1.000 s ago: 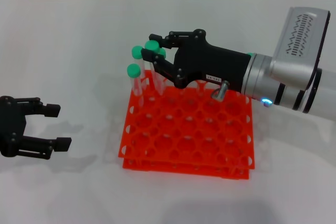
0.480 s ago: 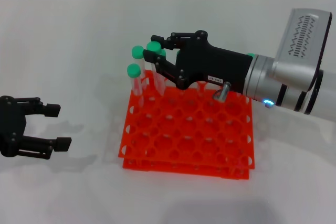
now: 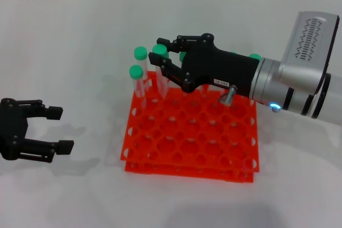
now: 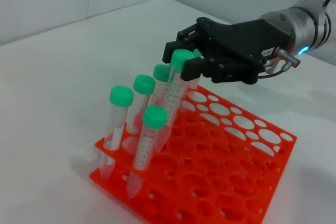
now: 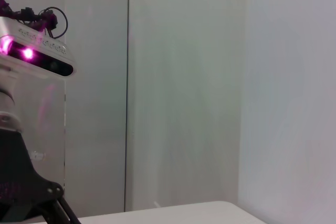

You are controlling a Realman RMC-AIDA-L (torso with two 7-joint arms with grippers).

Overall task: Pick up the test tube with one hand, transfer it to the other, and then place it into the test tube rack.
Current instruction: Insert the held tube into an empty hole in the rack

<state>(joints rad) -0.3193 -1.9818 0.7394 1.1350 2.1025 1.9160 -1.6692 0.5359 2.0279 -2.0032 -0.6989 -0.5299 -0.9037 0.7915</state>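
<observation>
The right gripper (image 3: 166,60) reaches over the far edge of the rack (image 3: 192,137) from 3 o'clock. Its fingers are on either side of the tube (image 3: 160,70), just under the green cap, but the views do not let one tell whether they are clamped on it or slightly apart. The tube stands already in a hole at the far left corner of the rack, leaning a little, among other tubes (image 3: 137,81) with the same green caps. In the left wrist view the tube (image 4: 172,95) is the tallest of the group, and the right gripper (image 4: 191,61) sits at its cap; probably it is held high so the fingers stay clear of the neighbours.

The left gripper (image 3: 56,129) is at 9 o'clock, well apart from the rack, well above the table (image 3: 80,36), with its fingers spread and nothing between them. It looks parked, so the hand-over seems finished. The placing appears to be near its end.
</observation>
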